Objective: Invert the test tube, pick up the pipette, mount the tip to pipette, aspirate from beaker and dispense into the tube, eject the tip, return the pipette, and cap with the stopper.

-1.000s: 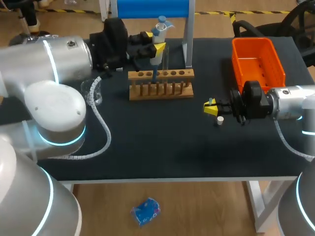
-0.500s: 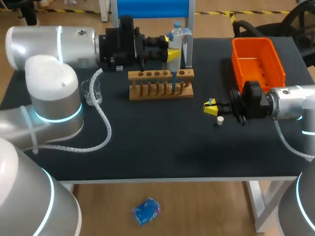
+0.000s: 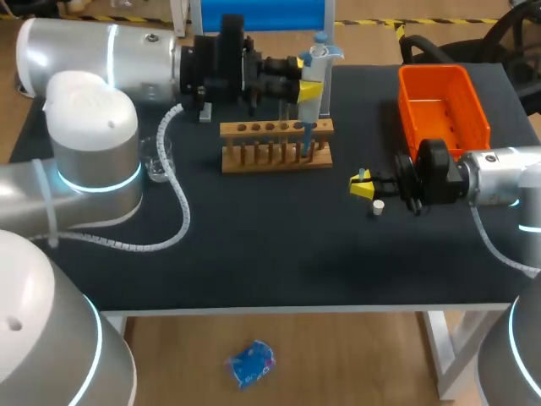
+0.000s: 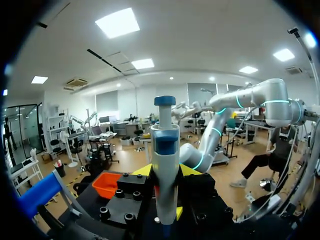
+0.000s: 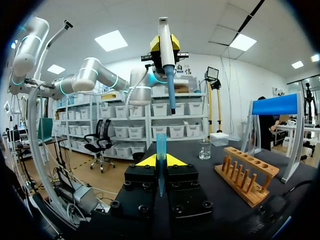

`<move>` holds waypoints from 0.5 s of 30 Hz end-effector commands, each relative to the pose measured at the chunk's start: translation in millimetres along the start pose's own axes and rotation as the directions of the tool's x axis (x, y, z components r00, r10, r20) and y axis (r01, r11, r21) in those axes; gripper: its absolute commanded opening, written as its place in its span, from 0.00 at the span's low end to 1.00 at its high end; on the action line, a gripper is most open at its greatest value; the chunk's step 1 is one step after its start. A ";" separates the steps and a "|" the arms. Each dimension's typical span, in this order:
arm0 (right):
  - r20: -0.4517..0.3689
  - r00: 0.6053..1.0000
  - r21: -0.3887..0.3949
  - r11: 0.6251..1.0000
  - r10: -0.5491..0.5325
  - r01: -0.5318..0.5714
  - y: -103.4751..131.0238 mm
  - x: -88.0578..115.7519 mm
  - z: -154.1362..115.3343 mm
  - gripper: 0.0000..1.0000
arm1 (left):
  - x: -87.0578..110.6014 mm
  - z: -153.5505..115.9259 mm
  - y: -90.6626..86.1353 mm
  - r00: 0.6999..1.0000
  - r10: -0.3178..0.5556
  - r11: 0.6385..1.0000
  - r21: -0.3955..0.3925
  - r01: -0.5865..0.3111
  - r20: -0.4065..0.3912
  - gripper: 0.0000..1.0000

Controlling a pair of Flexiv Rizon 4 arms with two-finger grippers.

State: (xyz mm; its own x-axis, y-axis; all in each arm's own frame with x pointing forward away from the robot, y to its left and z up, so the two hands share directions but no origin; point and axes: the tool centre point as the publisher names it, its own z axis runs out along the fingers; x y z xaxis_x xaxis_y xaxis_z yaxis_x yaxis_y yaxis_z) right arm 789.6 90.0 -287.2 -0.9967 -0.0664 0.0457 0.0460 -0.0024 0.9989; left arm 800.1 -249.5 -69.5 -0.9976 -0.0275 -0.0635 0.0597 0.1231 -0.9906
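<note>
The left gripper (image 3: 304, 78) is closed on the pipette (image 3: 318, 68). Its fingers (image 4: 186, 170) are only as far apart as the grey body is wide, one yellow tip on each side. The pipette stands upright with its plunger end up and its blue lower end pointing down. In the head view that blue end overlaps the right end of the wooden rack (image 3: 276, 145). The right wrist view shows it hanging high over the table (image 3: 254, 245), apart from the rack. I cannot tell whether a tip is mounted on it.

The right gripper (image 3: 362, 184) sits low over the table's right half, near the orange bin (image 3: 444, 106). Its fingers (image 5: 175, 161) are nearly together and grip a slim blue tube (image 5: 161, 150) from both sides. The tube stands upright between them, its open end above the yellow tips and its narrow end below.

The white stopper (image 3: 379, 207) lies on the table just beside the right gripper, not touching it. The clear beaker (image 3: 156, 158) stands on the table's left, beside the left arm's coiled cable (image 3: 177, 211) and well apart from both grippers.
</note>
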 end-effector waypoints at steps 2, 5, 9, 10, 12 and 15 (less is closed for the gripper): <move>0.000 1.000 0.002 1.000 -0.001 0.001 0.4 0.7 -0.5 0.00 | 4.2 8.8 -2.0 1.000 0.002 1.000 0.009 -0.002 0.003 0.00; 0.000 1.000 0.002 1.000 -0.001 0.001 0.4 0.7 -0.5 0.00 | 4.9 10.4 -2.6 1.000 0.001 1.000 0.007 -0.001 0.000 0.00; 0.000 1.000 0.002 1.000 -0.001 0.001 0.4 0.7 -0.5 0.00 | 5.1 10.7 -3.3 1.000 0.004 1.000 -0.007 -0.004 0.005 0.00; 0.000 1.000 0.002 1.000 -0.001 0.001 0.4 0.7 -0.5 0.00 | 5.1 10.7 -3.3 1.000 0.004 1.000 -0.007 -0.004 0.005 0.00; 0.000 1.000 0.002 1.000 -0.001 0.001 0.4 0.7 -0.5 0.00 | 5.1 10.7 -3.3 1.000 0.004 1.000 -0.007 -0.004 0.005 0.00; 0.000 1.000 0.002 1.000 -0.001 0.001 0.4 0.7 -0.5 0.00 | 5.1 10.7 -3.3 1.000 0.004 1.000 -0.007 -0.004 0.005 0.00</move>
State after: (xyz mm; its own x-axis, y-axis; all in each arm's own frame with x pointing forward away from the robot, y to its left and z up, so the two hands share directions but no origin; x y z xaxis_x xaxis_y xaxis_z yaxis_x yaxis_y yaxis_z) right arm 789.6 90.0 -287.2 -0.9967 -0.0664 0.0457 0.0460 -0.0025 0.9989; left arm 795.0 -260.0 -68.3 -0.9972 -0.0317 -0.0679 0.0632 0.1310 -0.9894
